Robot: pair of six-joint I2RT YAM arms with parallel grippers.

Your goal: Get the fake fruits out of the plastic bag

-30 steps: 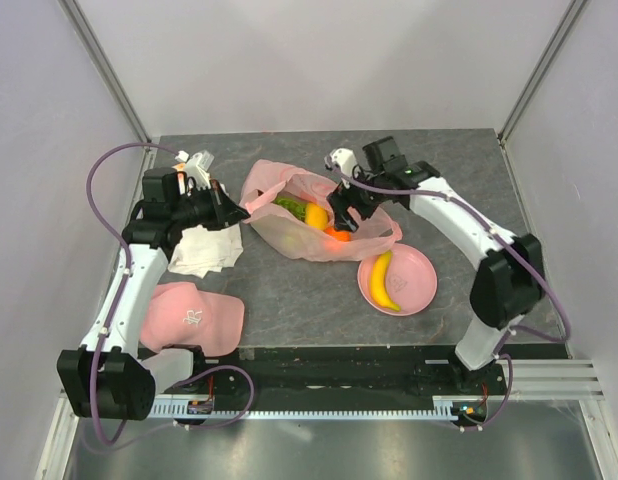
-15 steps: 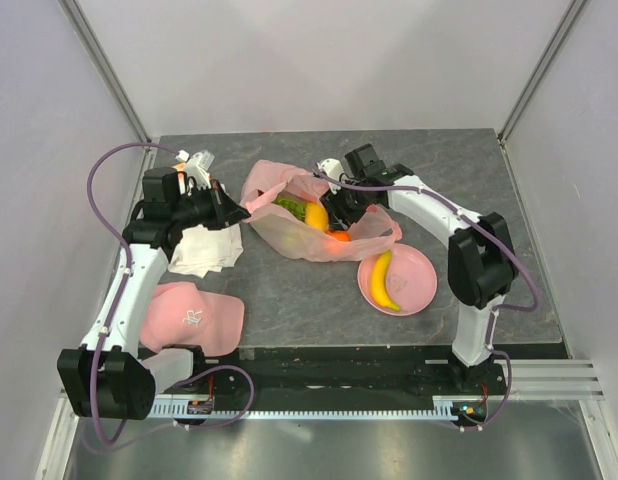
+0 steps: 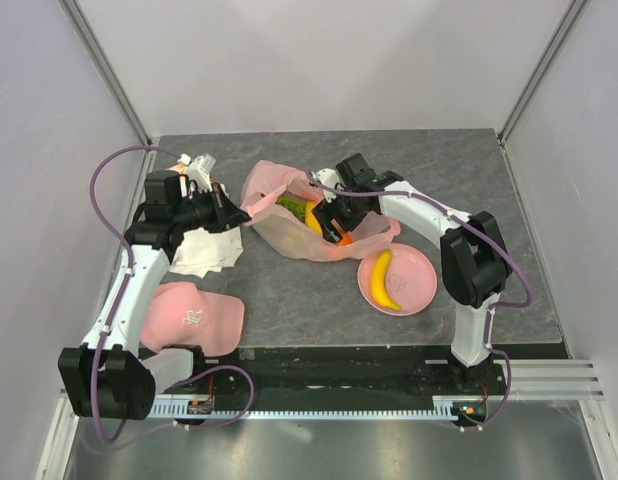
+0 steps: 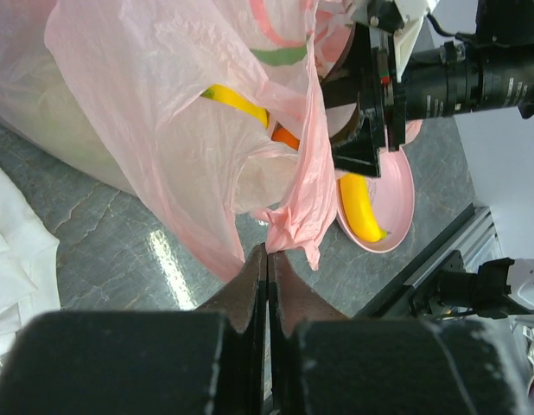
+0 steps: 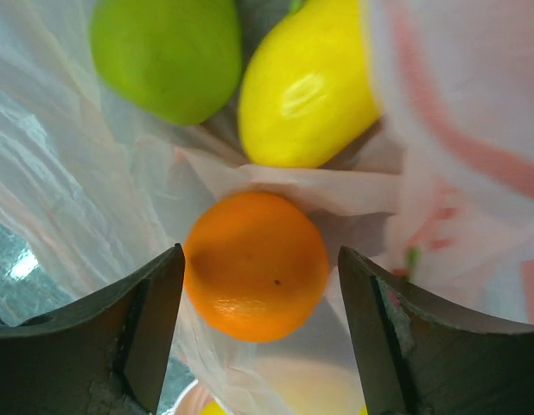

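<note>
The translucent pink plastic bag (image 3: 279, 228) lies mid-table with its mouth open. My left gripper (image 3: 232, 213) is shut on the bag's left edge; in the left wrist view the pink film (image 4: 189, 164) runs down into the closed fingertips (image 4: 254, 264). My right gripper (image 3: 334, 225) is inside the bag, open, its jaws on either side of an orange (image 5: 256, 264), with a gap on the right side. A green apple (image 5: 168, 56) and a yellow mango (image 5: 306, 82) lie just beyond it. A yellow banana (image 3: 384, 280) rests on the pink plate (image 3: 419, 285).
A pink cloth with a logo (image 3: 194, 315) lies at the front left, with a white cloth (image 3: 207, 250) behind it. Grey walls close in the table on three sides.
My right arm has reached further left and deeper into the bag, bringing its jaws around the orange. The left gripper and the banana have not moved.
</note>
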